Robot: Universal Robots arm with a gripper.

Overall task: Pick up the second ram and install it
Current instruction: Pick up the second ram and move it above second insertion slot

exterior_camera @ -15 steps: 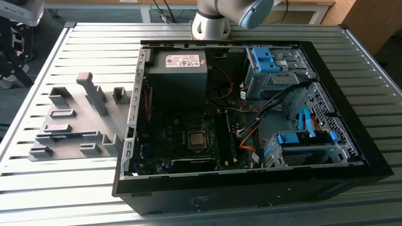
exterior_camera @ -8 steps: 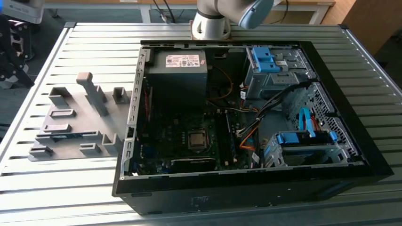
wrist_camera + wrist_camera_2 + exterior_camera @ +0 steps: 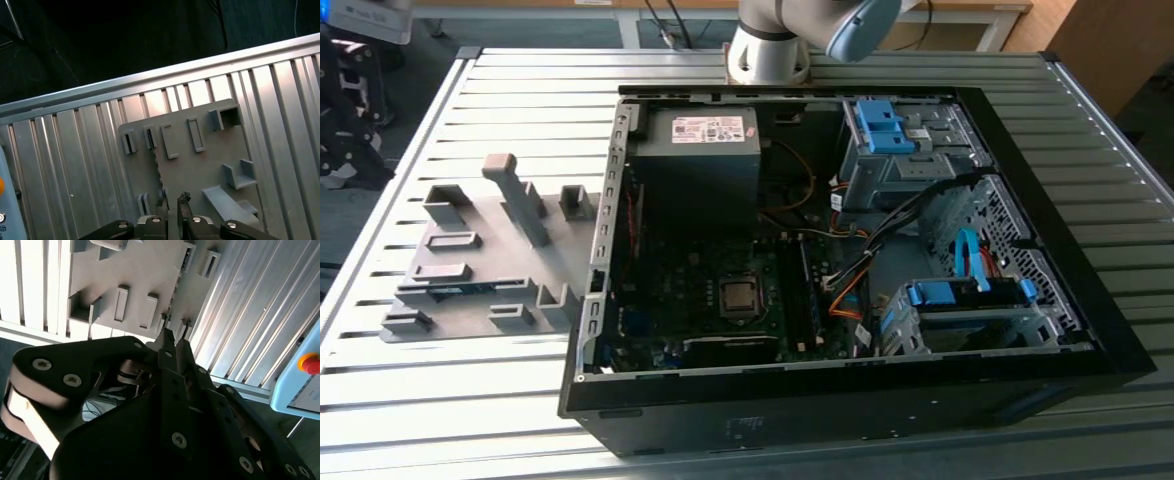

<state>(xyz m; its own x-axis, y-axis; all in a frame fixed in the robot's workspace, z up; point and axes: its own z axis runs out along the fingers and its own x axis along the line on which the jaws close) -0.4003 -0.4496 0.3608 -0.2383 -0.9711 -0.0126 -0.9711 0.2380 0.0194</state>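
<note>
Claw (image 3: 173,201) (narrow, nothing held) is poised high over the grey holder tray (image 3: 200,170); the second ram (image 3: 459,291) is seen slotted there. A grip square across its thin edge is judged best.

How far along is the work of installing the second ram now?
Done: nothing that shows; whether a stick already sits in the open black computer case I cannot tell. In hand: the black gripper hangs nearly closed and empty above the grey plastic holder plate. Left: a blue-green ram stick seems to lie in that plate, so both pickup and install remain.
</note>
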